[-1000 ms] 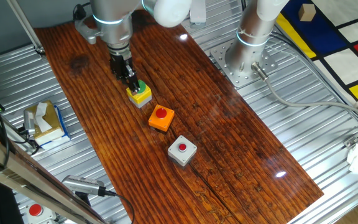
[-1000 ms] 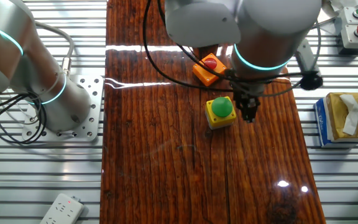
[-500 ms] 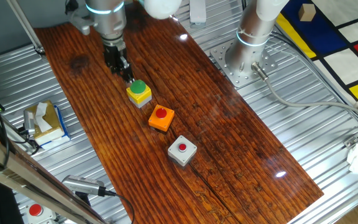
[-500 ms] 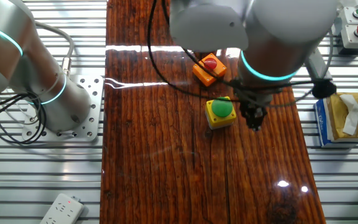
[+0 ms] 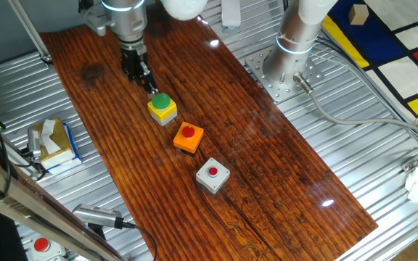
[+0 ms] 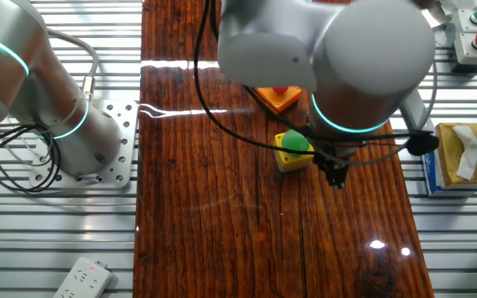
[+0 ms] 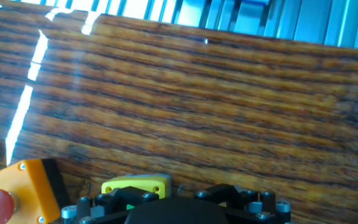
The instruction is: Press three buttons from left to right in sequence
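We see the black two-finger tool [image 5: 149, 88] hanging from the silver arm over the dark reddish wooden table [image 5: 267, 167], its tip just beside the far edge of the small yellow square box with the green cap [image 5: 162, 107]. From one fixed view the tip looks close to that box but not on the cap; we cannot tell whether it touches the box. In the other fixed view the tool [image 6: 335, 175] points down at the table [image 6: 189, 207] next to the yellow box with the green cap [image 6: 293, 149], whose far side the arm's round housing partly hides. We cannot tell whether the fingers are parted or closed, since no view shows the tips clearly.

The three boxes lie in a diagonal row on the table. After the yellow one comes the orange square box with the red cap [image 5: 188, 137], and after that the grey square box with the red cap [image 5: 212, 175], each near its neighbour without touching. In the other fixed view only a corner of the orange box [image 6: 276, 99] shows under the arm.

The hand view looks across the wood grain [image 7: 216, 112]; at its lower edge we see the top of the yellow box [image 7: 135, 185] and, at the left corner, the orange box with its red cap [image 7: 17, 190].

A tissue box [image 5: 51, 141] stands on the ribbed metal beside the table.
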